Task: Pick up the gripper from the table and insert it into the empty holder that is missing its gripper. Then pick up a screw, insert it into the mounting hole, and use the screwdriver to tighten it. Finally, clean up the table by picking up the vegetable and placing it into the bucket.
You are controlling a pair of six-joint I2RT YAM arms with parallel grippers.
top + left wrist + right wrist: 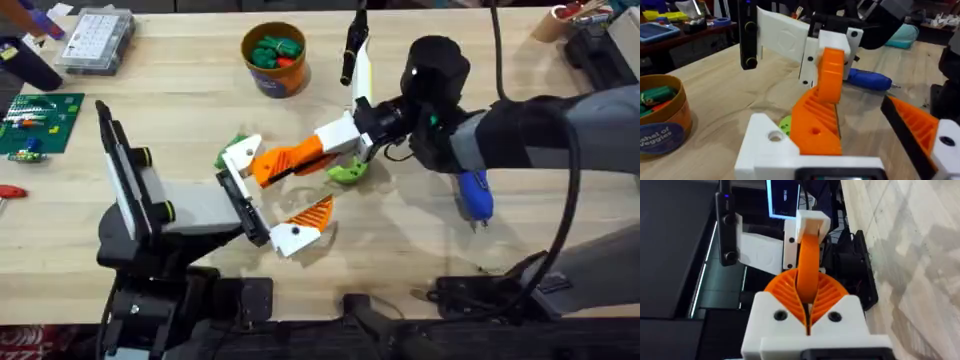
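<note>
While right fingers pinch orange gripper, its far end sits in holder; left fingers wide.

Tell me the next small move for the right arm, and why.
Probably ease the orange finger a little deeper into the white holder. The right end effector is clamped on the finger, whose far end already meets the holder, but it does not look fully seated there.

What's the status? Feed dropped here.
Right end effector shut on orange finger, tip at holder. Left end effector open. Green vegetable nearby; screwdriver lying aside.
</note>
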